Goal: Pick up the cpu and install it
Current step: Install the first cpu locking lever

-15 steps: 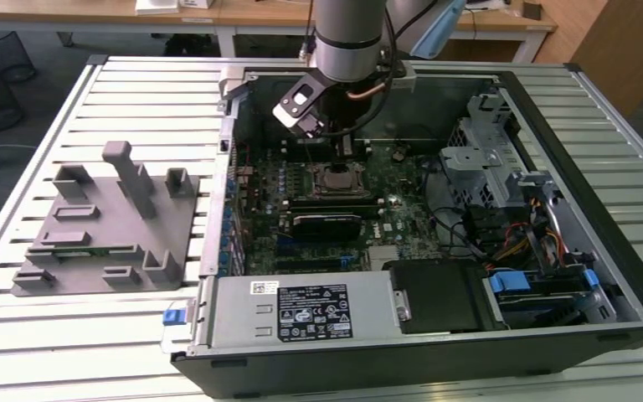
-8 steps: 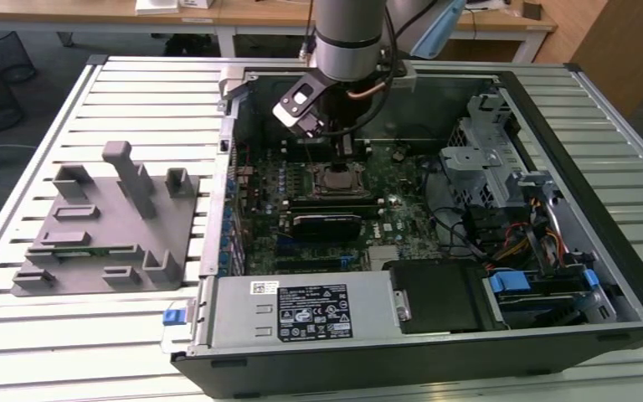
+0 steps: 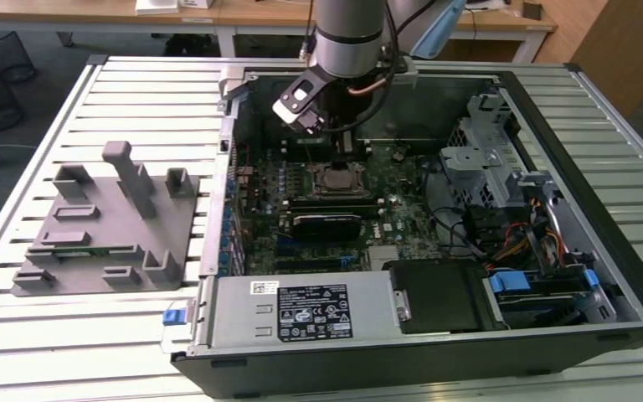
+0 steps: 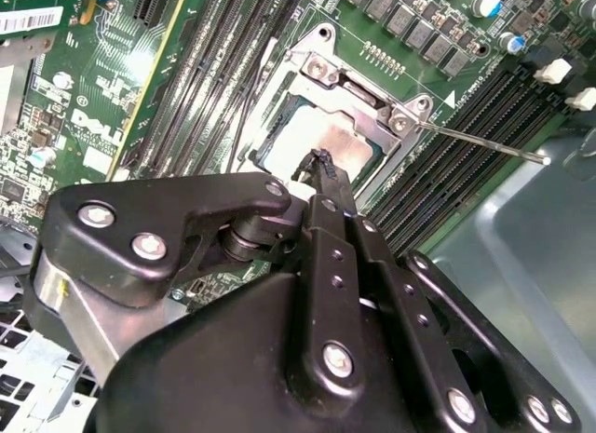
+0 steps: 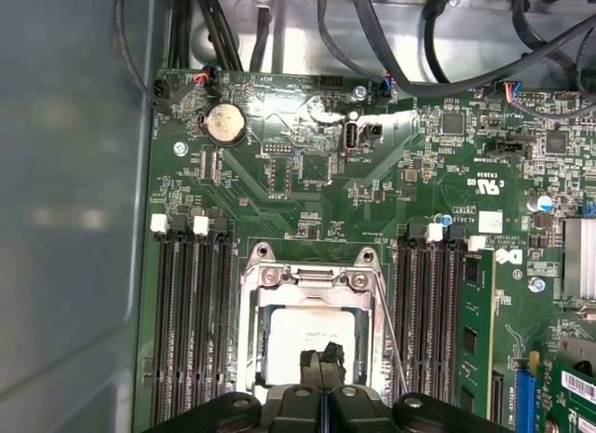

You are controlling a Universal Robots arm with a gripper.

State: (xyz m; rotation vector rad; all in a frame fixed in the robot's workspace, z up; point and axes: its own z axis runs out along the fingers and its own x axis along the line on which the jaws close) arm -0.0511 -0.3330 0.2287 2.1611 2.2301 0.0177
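Count: you're seeing one small square silvery cpu [image 5: 296,329] — lying in one dark metal-framed socket [image 5: 312,277].
Claw: the black gripper [image 5: 322,360] is hanging over it, fingertips closed, empty.
Room: black memory slots [image 5: 186,331] are flanking both socket edges.

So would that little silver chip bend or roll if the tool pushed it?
Probably no bending: the cpu looks like a flat, metal-topped square, so it is likely stiff. It shouldn't roll, since it lies flat inside the socket frame. Its smooth, shiny top might be slippery under the tool, whose tips are shut.
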